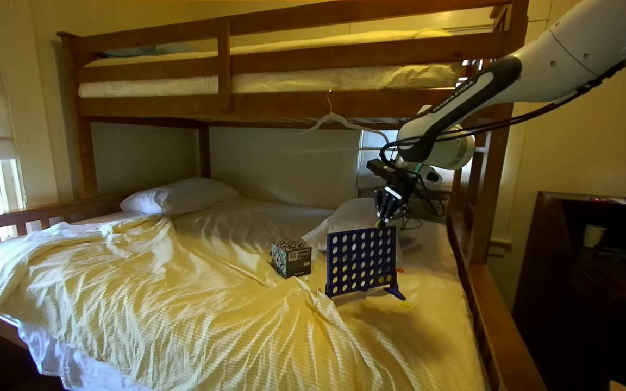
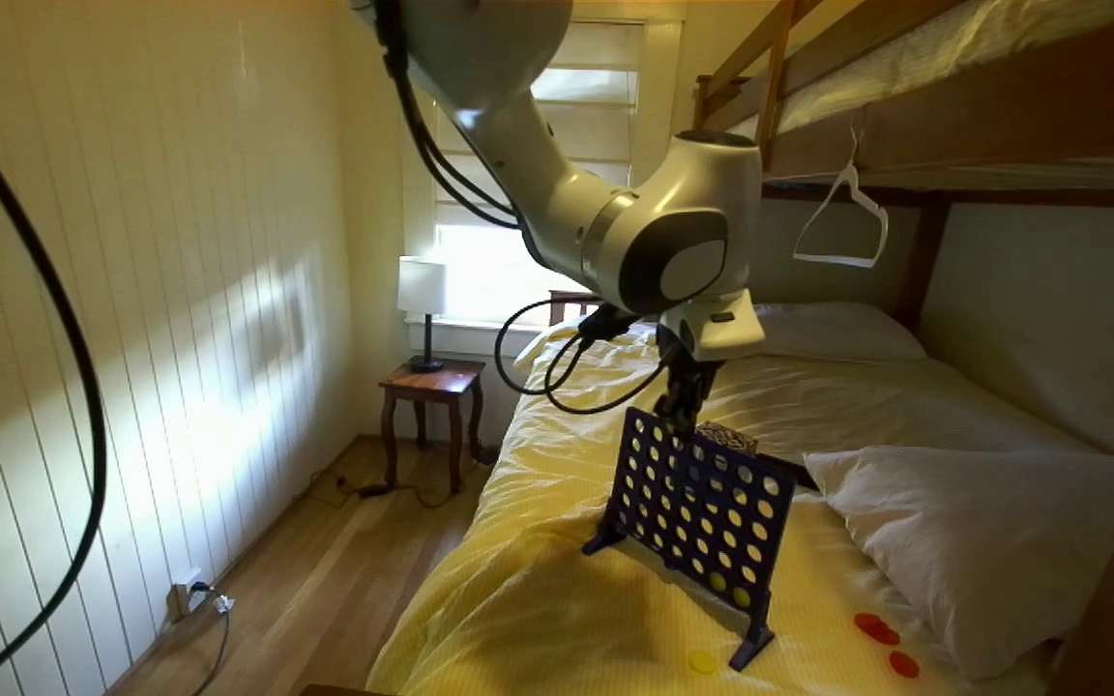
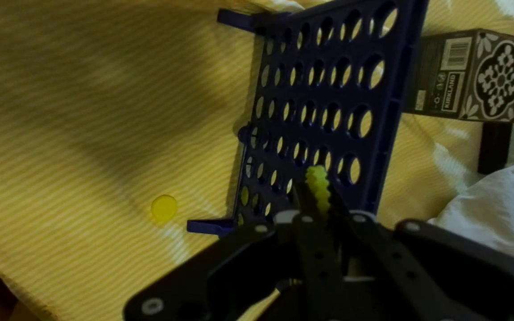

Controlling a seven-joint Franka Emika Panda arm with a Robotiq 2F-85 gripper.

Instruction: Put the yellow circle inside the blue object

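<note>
The blue object (image 1: 330, 266) is an upright dark-blue grid board with round holes, standing on feet on the bed. It shows in an exterior view (image 2: 673, 572) and in the wrist view (image 3: 312, 93). My gripper (image 3: 321, 189) is shut on a yellow circle (image 3: 317, 185), a disc held on edge between the fingertips. In both exterior views the gripper (image 1: 383, 214) (image 2: 679, 420) points down at the board's top edge; whether the disc touches the board I cannot tell. Yellow discs (image 2: 741, 596) sit in low holes near one end of the board.
Another yellow disc (image 3: 164, 208) lies on the bed by a foot of the board. Red discs (image 2: 903, 664) lie near a pillow (image 2: 982, 532). A patterned box (image 1: 291, 258) stands beside the board. A white hanger (image 1: 335, 119) hangs from the upper bunk.
</note>
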